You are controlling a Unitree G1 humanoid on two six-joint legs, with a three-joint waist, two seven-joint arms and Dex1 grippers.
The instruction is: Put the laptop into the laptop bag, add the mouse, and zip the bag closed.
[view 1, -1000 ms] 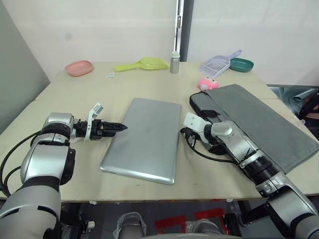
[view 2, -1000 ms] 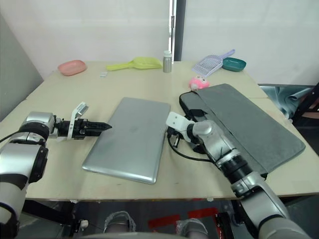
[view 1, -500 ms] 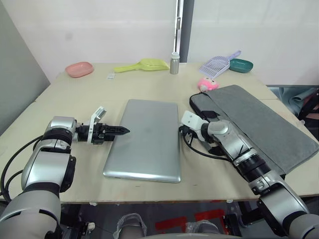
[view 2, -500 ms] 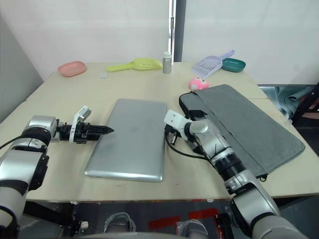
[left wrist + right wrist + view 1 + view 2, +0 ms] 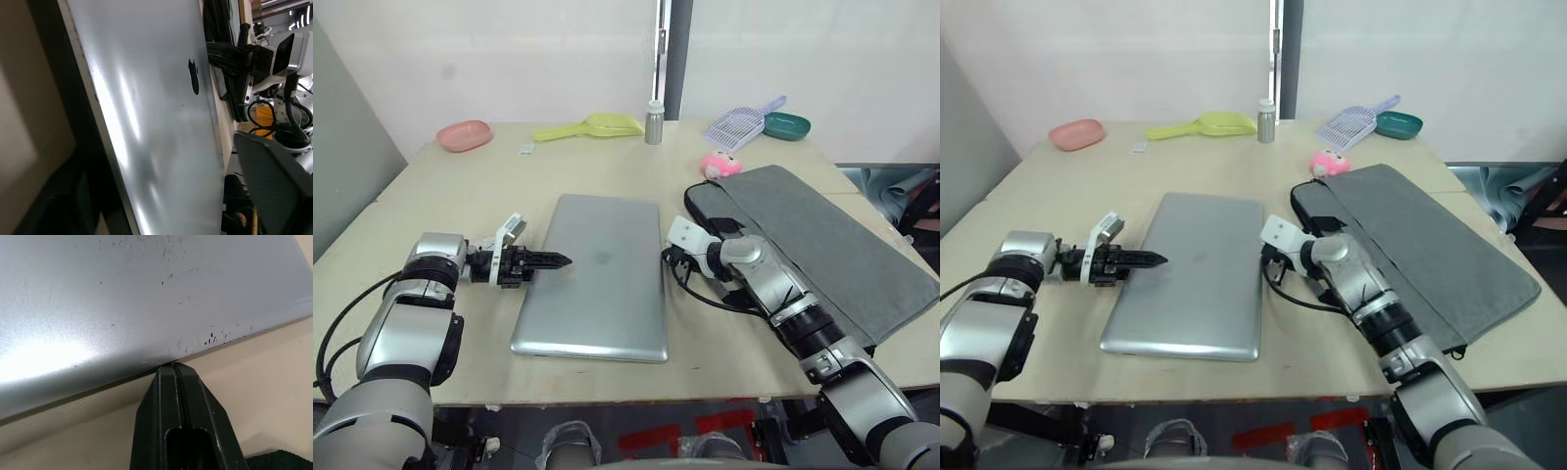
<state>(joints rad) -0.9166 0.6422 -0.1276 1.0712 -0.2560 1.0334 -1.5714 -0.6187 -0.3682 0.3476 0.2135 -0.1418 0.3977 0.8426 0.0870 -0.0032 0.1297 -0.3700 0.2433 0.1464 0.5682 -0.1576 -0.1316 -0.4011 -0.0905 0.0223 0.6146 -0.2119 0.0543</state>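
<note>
laptop (image 5: 594,276) tilted, left edge raised off the table (image 5: 460,196), lid shut, between the 2 grippers; bag (image 5: 822,245) lies just to its right, far end running off toward the right edge

left gripper (image 5: 553,260): fingers wide apart, closing, one above and one below the laptop's left edge, holding nothing. right gripper (image 5: 172,377): fingers pressed together, tip butted against the laptop's right edge at table level, nothing pinched

risks, my read:
- left gripper is still closing on a slick metal slab, right one only braces it. Uneven push = it rotates or skates; near edge already sits close to the table's front edge, so an overshoot could tip it off
- right fingertip is at the seam between laptop and table. If it rides up over the edge instead of wedging under, it scrapes the lid and loses contact
- bag looks flat; if the mouth isn't open, the laptop will just shove the bag along
- right wrist cable (image 5: 700,294) loops on the table between laptop and bag, could snag on a slide

unclear:
- can't see the zipper state or which side the bag opens
- mouse: can't pick it out; the pink toy (image 5: 722,164) by the bag's far corner is not it
- left wrist view too dark near the fingers to confirm contact with the laptop
</note>
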